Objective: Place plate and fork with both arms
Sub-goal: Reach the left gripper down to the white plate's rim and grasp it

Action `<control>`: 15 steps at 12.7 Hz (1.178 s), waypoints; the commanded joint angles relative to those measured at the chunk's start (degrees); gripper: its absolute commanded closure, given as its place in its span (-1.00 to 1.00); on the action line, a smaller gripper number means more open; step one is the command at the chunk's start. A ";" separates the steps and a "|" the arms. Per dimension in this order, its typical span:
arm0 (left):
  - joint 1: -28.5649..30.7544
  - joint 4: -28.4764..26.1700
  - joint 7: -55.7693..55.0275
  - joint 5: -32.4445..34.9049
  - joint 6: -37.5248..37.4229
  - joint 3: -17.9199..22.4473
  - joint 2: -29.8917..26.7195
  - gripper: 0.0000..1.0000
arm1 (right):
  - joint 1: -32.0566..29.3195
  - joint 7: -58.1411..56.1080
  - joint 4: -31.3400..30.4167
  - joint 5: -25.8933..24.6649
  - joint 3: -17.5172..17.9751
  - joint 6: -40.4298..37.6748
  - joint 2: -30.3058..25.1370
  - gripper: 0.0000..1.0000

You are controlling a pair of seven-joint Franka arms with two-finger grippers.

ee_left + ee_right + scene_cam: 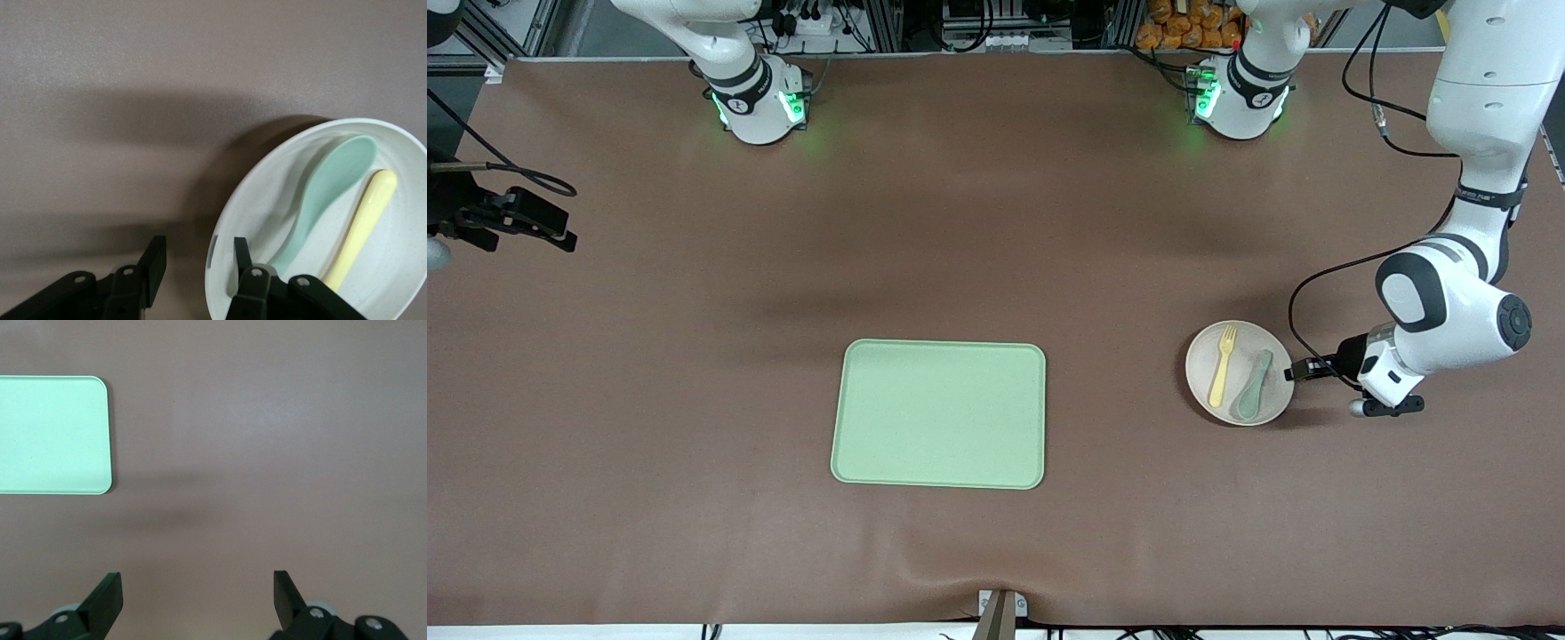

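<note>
The pale beige plate (1199, 366) lies on the brown table toward the left arm's end. The yellow fork (1221, 368) and a grey-green spoon (1254, 385) lie side by side in it. My left gripper (1294, 372) is low at the plate's edge. In the left wrist view the left gripper (197, 257) is open and straddles the rim of the plate (253, 207): one finger is inside it, the other outside with a gap. The fork (363, 230) and spoon (327, 193) show there too. My right gripper (560, 233) hangs open and empty over the table's right-arm end, and it also shows in the right wrist view (197, 587).
The light-green rectangular tray (940, 414) lies empty mid-table, nearer to the front camera, and also shows in the right wrist view (53, 433). Bare brown mat lies between the tray and the plate.
</note>
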 commanded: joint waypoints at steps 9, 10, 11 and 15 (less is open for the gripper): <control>-0.74 1.42 1.41 -3.41 1.31 -0.45 2.34 0.80 | -1.26 -0.85 1.30 0.20 0.84 -0.97 0.57 -1.00; -0.74 1.51 1.41 -3.41 1.31 -0.62 2.43 0.80 | -1.26 -0.94 1.30 0.29 0.84 -0.88 0.57 -1.00; -0.65 1.59 1.41 -3.41 1.31 -1.24 2.44 0.82 | -1.34 -0.94 1.39 0.29 0.84 -0.88 0.66 -1.00; -1.52 1.86 1.15 -3.41 1.31 -1.59 2.44 1.00 | -1.26 -0.85 1.39 0.20 0.84 -0.88 0.57 -1.00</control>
